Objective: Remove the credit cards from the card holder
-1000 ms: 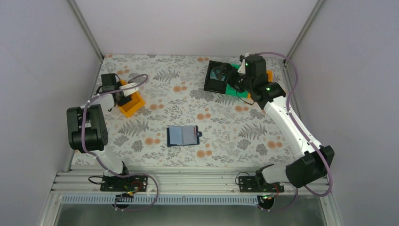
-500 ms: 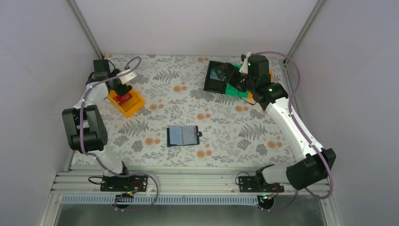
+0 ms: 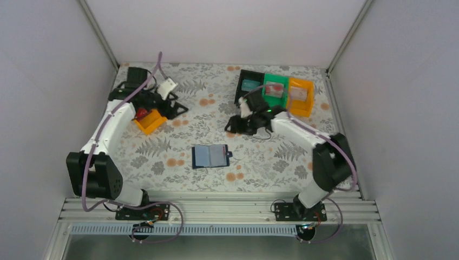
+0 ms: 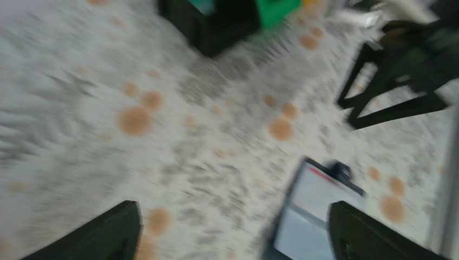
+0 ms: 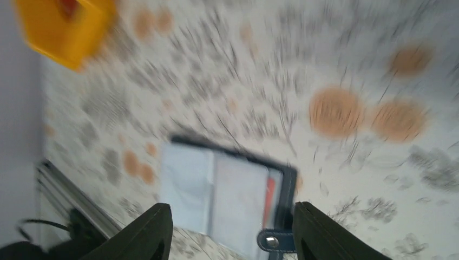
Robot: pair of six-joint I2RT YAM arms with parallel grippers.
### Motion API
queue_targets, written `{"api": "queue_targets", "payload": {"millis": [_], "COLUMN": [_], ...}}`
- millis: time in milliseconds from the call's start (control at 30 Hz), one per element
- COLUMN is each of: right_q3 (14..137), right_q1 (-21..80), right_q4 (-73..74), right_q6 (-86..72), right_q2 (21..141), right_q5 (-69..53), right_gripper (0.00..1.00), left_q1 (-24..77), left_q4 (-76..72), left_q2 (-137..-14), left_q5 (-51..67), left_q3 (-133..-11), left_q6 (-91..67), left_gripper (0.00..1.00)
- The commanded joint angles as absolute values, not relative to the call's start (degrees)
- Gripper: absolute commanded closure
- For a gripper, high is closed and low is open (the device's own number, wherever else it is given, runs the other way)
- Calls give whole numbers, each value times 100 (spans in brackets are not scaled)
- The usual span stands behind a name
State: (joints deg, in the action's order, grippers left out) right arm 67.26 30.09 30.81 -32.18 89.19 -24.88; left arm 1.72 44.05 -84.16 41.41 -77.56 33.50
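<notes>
Top external view: open card holder (image 3: 211, 156) lies flat mid-tabletop (image 3: 260, 173), both tools spread and holding nothing.

At far left the left tool (image 3: 174, 106) hangs just beside an orange bin (image 3: 151, 124) with a red card (image 3: 142, 113) inside; the blurred left wrist view shows its fingers (image 4: 108, 233) wide apart over the tabletop and a corner of the card holder. The right tool (image 3: 234, 124) hovers near the holder's far right corner, apart from it, fingers (image 5: 149, 235) parted with nothing between them; its blurred wrist view shows pale blue pockets and a red edge (image 5: 271, 201) beside the closure tab (image 5: 273, 240). Along the far side stand a black bin (image 3: 240, 86) with a teal card (image 3: 250, 85), a green bin (image 3: 266, 81) and a second orange bin (image 3: 309, 105).
</notes>
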Motion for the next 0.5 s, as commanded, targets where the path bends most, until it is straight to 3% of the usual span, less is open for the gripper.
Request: {"api": "queue_targets", "payload": {"millis": [0,67,167,467], "right_q3": [6608,6585,6612,6636], "right_q1": [3616,3715,3796,4023], "right_q4": [3381,3297,3320,3518], "right_q6": [-2766,-2726,-2719,-2678], "right_q2": [9801,10101,10470,10882], "right_q5": [-2292,-2263,-2015,-1718], "right_gripper": [46,50,50,52], "left_q1": [611,716,753,1483], "left_q4": [4976,4687,4114,3687], "left_q2": [-8425,-8410,-8331,-9124], "left_q5": [4377,4548,4501,4678], "left_q3": [-6860,-6314,-5639,-5443], "left_q6": [2107,1814,1310,774], "left_gripper": [7,0,0,0]}}
